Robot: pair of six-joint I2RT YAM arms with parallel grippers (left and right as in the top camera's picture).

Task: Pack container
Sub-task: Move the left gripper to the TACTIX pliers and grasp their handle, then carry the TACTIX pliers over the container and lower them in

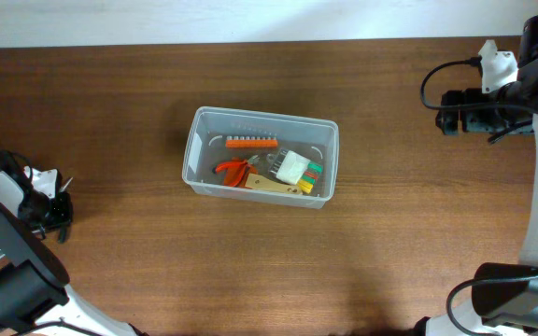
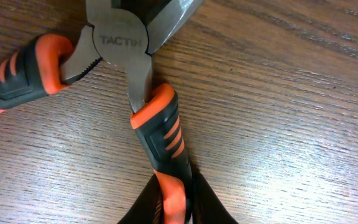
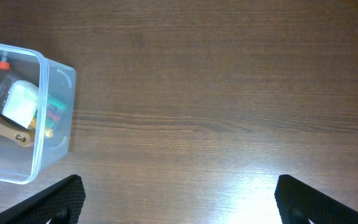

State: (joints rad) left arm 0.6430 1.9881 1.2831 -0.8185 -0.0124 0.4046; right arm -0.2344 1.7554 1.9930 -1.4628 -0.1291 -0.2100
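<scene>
The clear plastic container (image 1: 199, 149) stands mid-table and holds an orange bit strip, orange-handled pliers, a wooden piece and a white pack. Its corner shows in the right wrist view (image 3: 58, 112). My left gripper (image 1: 49, 210) is at the far left edge of the table, shut on one orange and black handle of a pair of pliers (image 2: 160, 134) marked TACTIX, which lies on the wood. In the left wrist view the black fingers (image 2: 176, 208) clamp that handle. My right gripper (image 1: 448, 121) is open and empty, far right of the container, its fingers wide apart (image 3: 179, 199).
The brown wooden table (image 1: 390, 252) spreads around the container. A white wall runs along the back edge (image 1: 250, 19). Black cables hang by the right arm (image 1: 432, 89).
</scene>
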